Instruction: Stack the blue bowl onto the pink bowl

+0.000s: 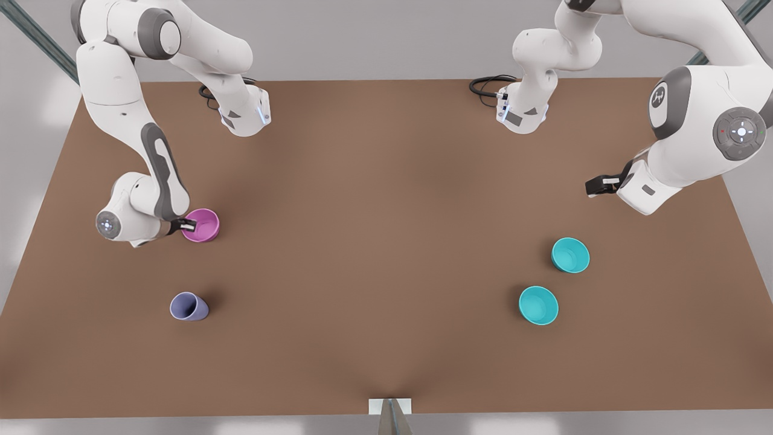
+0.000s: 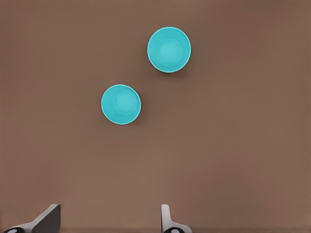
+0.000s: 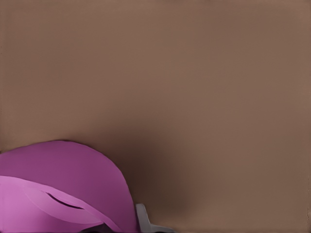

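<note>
**Each arm sat by its own bowl; the teal pair lay below the left gripper**

Nearest the camera in the front view, a lavender cup [image 1: 189,306] stood at lower left and one teal bowl [image 1: 538,305] at lower right. Just beyond and slightly to the right of that bowl sat the second teal bowl [image 1: 570,254], close by but apart from it. The two look alike, so I could not tell which one is the blue bowl of the task.

Farther back, at the left of the frame, the pink bowl [image 1: 202,225] was held above the brown table [image 1: 386,199] by the right gripper [image 1: 185,226] at its rim. The right wrist view showed the pink wall close up and one pale fingertip [image 3: 142,218] just outside it; the jaws had clamped the rim.

Farther still, at the right edge, the left gripper [image 1: 599,185] hung above the table, well up-frame from both teal bowls. Its wrist view showed the fingers [image 2: 166,216] spread wide, holding nothing, with both bowls ahead.

The left arm was clearly the nearer one for a teal bowl. Round bowls offer no long axis, so a rim grasp would probably do from any side. The pink bowl was far across the table.
</note>
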Motion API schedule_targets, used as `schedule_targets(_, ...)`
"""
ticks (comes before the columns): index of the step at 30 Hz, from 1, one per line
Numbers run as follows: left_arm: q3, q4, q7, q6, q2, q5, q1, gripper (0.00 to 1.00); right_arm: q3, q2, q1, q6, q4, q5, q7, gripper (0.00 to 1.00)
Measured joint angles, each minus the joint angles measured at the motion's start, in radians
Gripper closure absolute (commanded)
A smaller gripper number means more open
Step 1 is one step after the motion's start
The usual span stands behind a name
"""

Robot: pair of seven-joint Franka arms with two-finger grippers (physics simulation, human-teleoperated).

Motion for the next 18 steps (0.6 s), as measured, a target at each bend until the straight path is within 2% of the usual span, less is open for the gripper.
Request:
schedule_targets(8,0.004,0.0,0.001,-0.003,0.0,0.0,0.0,0.0,0.008,-0.038,0.091,-0.069,0.054,0.072,0.004,0.79)
schedule_targets(14,0.005,0.0,0.003,-0.009,0.0,0.0,0.0,0.0,0.009,-0.005,0.376,-0.091,0.173,0.3,0.025,0.79)
schedule_targets(18,0.006,0.0,0.004,-0.011,0.001,0.0,0.0,0.0,0.009,0.121,0.554,-0.091,0.39,0.488,0.074,0.79)
